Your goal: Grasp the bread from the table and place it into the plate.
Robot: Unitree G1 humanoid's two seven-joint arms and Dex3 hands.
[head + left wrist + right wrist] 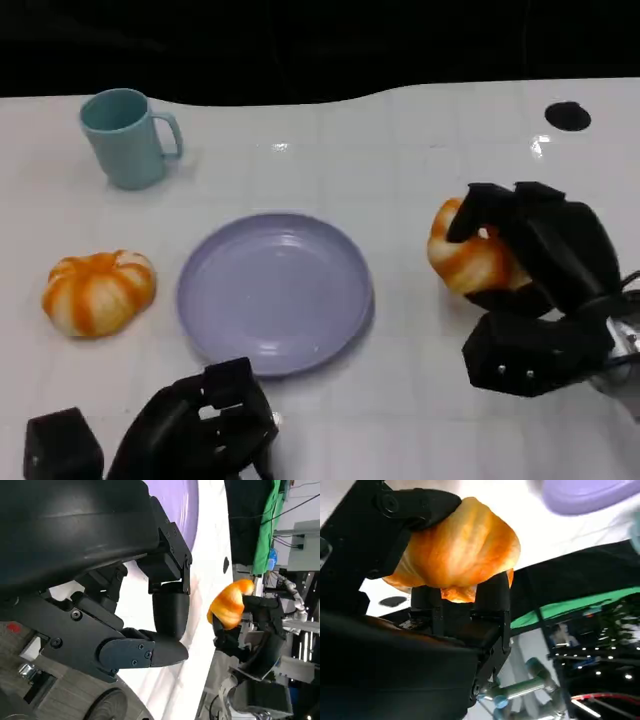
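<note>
So the right hand has its fingers wrapped around the orange-and-white glossy bread roll, right of the round lilac plate. Grasp step looks done; next it probably needs carrying left over the plate. Left hand sits curled, empty.

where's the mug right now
In the head view the mug stands upright at the table's far left, beyond the loose bread and left of the plate.
</note>
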